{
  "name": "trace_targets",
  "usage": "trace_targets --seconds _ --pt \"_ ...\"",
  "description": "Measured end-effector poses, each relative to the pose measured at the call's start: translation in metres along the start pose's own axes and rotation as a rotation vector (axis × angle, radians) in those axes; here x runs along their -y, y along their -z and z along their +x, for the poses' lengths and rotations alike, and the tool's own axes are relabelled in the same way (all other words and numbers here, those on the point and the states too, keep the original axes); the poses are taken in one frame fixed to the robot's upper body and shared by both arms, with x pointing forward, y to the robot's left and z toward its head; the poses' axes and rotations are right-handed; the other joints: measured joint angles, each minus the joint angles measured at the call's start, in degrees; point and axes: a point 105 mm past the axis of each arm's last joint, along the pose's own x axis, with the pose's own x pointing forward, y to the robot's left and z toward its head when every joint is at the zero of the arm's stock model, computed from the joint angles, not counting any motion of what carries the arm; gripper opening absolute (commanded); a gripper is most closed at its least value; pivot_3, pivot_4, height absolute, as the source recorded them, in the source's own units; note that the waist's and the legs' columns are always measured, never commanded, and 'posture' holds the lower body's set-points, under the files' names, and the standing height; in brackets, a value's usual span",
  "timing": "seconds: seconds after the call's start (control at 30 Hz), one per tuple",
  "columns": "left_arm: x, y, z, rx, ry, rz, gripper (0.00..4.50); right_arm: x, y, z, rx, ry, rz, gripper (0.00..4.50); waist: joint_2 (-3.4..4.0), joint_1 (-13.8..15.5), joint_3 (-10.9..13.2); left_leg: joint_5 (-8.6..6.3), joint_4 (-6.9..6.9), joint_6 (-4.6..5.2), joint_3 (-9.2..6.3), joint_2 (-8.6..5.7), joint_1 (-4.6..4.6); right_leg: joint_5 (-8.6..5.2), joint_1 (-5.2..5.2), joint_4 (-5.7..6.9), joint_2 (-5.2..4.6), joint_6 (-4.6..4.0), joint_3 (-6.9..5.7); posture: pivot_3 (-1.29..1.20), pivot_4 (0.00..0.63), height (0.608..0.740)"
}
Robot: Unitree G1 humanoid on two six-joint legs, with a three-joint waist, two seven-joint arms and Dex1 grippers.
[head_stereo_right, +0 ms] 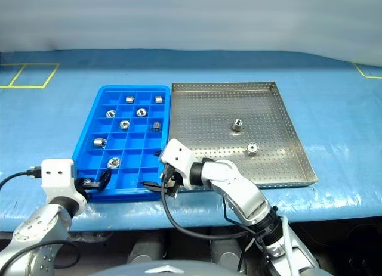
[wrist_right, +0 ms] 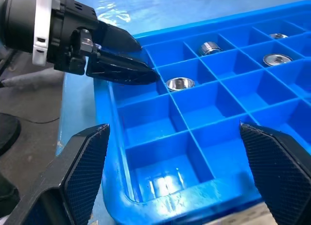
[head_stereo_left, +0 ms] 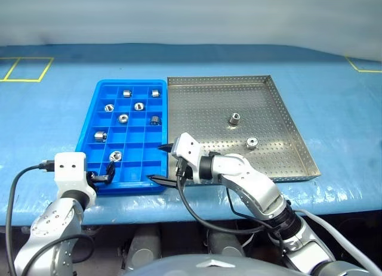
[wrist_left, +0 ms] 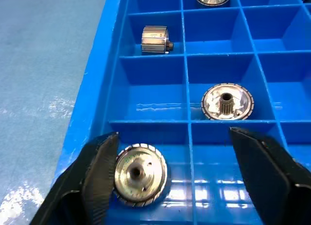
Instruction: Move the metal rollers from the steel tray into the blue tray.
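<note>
A bright blue plastic tray [head_stereo_left: 95, 118] with a grid of small square compartments lies on the blue-covered tabletop [head_stereo_left: 54, 115], its right edge just beside the large square steel tray [head_stereo_left: 286, 133] with a perforated floor and low rim.

Two shiny metal rollers [head_stereo_left: 235, 118] are in the steel tray: one stands in the middle of the floor, the other [head_stereo_left: 252, 142] lies nearer and slightly to the right, well apart from the rim. The blue tray holds eight more rollers, each in its own compartment: two in the far row, four in the rows behind the middle, one [head_stereo_left: 100, 135] at the left side and one [head_stereo_left: 116, 155] nearer, in the second column.

The left gripper [head_stereo_left: 106, 173] sits at the near left corner of the blue tray, its black fingers [wrist_left: 97, 176] spread wide. In the left wrist view a roller [wrist_left: 140, 174] lies flat on a compartment floor just beside one finger; no finger closes on it.

The right gripper [head_stereo_left: 162, 163] points leftward over the near right corner of the blue tray, its fingers [wrist_right: 82, 171] wide apart and holding nothing. In the right wrist view they frame empty near compartments, with the left gripper at the tray's opposite corner.
</note>
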Motion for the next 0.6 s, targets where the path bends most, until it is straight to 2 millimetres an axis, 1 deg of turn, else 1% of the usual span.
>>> trace_targets --seconds 0.13,0.2,0.27,0.33,0.43,0.53,0.6 --pt "0.010 -0.027 0.010 0.153 0.051 -0.030 4.46 0.012 0.002 -0.012 0.002 0.097 0.017 4.50 -0.02 -0.11 -0.01 0.00 0.01 0.00 0.02 -0.02 -0.05 0.01 0.01 -0.04 -0.03 0.01 0.01 0.00 0.150 0.740" --pt "0.022 -0.043 0.012 0.253 0.101 -0.036 4.46 0.022 0.003 -0.019 -0.003 0.164 0.027 4.50 -0.02 -0.29 -0.01 0.00 0.01 -0.01 0.08 -0.03 -0.05 0.02 0.00 -0.06 -0.04 0.03 0.05 -0.03 0.150 0.740" --pt "0.036 -0.052 0.014 0.318 0.165 -0.006 4.46 0.034 0.004 -0.026 -0.003 0.253 0.036 4.50 -0.02 -0.72 -0.01 0.00 0.00 -0.01 0.09 -0.03 -0.05 0.02 -0.01 -0.06 -0.03 0.03 0.07 -0.04 0.150 0.740" --pt "0.050 -0.055 0.017 0.356 0.220 0.015 4.46 0.045 0.006 -0.032 -0.005 0.339 0.053 4.50 -0.02 -1.40 -0.01 0.00 -0.01 0.00 0.09 -0.03 -0.06 0.02 -0.02 -0.04 -0.03 0.03 0.08 -0.07 0.150 0.740" --pt "0.077 -0.058 0.018 0.394 0.333 0.025 4.46 0.064 0.002 -0.038 0.022 0.495 0.098 4.50 -0.02 -2.53 -0.01 0.00 0.00 0.00 0.10 -0.02 -0.05 0.03 -0.02 -0.02 -0.01 0.05 0.11 -0.09 0.150 0.740" --pt "0.097 -0.062 0.014 0.425 0.449 0.015 4.46 0.087 0.004 -0.042 0.029 0.663 0.155 4.50 -0.01 -3.73 -0.02 0.00 0.01 0.00 0.12 -0.01 -0.05 0.05 -0.03 0.00 -0.01 0.07 0.14 -0.10 0.150 0.740" --pt "0.109 -0.060 0.011 0.422 0.532 0.018 4.46 0.105 0.005 -0.047 0.035 0.789 0.197 4.50 -0.01 -4.49 -0.01 0.00 0.00 0.00 0.11 -0.01 -0.08 0.05 -0.05 0.01 0.00 0.08 0.13 -0.10 0.150 0.740"
